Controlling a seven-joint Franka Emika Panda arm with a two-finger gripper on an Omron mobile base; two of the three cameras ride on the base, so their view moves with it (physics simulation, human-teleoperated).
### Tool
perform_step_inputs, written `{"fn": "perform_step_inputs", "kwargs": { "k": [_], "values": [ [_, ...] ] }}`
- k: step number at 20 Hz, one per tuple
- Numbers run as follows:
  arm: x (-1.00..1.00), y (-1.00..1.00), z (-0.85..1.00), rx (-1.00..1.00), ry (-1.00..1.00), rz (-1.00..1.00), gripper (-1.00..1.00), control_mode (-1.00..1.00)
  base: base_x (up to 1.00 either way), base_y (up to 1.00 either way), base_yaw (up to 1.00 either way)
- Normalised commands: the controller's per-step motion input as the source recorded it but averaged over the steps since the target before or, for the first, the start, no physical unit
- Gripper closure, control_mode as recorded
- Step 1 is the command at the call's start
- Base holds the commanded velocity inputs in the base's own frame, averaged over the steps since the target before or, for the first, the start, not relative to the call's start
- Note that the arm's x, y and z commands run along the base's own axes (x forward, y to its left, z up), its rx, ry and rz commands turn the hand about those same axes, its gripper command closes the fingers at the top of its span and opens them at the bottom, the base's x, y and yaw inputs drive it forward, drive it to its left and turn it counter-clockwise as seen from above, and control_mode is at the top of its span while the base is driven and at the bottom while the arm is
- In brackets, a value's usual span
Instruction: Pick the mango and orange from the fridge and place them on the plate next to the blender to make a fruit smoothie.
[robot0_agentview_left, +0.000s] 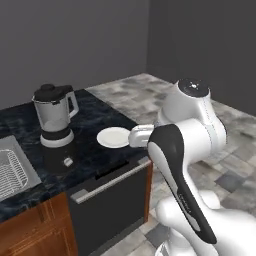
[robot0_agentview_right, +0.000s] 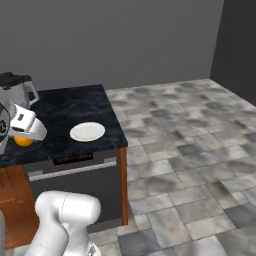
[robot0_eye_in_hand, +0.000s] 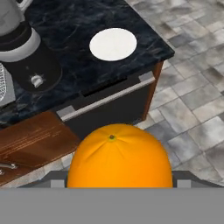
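Pincer (robot0_eye_in_hand: 117, 186) around 1 orange (robot0_eye_in_hand: 119, 157); 1 plate (robot0_eye_in_hand: 113, 44)

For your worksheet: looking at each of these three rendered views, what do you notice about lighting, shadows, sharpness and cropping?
Left base view: flat, dim light; the blender drops no visible shadow onto the counter. Right base view: even light, slightly soft edges; the plate shows no glare. Hand view: the orange looms large and close, evenly lit, cut off below.

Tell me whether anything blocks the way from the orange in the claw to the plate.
Nothing visible does. The orange sits in the claw, the white plate lies bare on the dark counter, and the blender stands off to the side, apart from the plate.
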Motion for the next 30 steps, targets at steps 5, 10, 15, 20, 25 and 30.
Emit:
{"fn": "perform_step_inputs", "kwargs": {
  "k": [5,10,15,20,25,30],
  "values": [
    [0.0,0.0,0.0,0.0,0.0,0.0,1.0,1.0,0.68,-0.64,0.55],
    [0.0,0.0,0.0,0.0,0.0,0.0,1.0,1.0,0.2,-0.5,0.33],
    [0.0,0.0,0.0,0.0,0.0,0.0,1.0,1.0,0.44,-0.07,0.12],
    [0.0,0.0,0.0,0.0,0.0,0.0,1.0,1.0,0.94,0.0,0.12],
    [0.0,0.0,0.0,0.0,0.0,0.0,1.0,1.0,0.68,-0.03,0.08],
    [0.24,-0.22,-0.3,0.0,0.01,0.06,1.0,-1.0,0.21,0.0,0.02]
  ]
}}
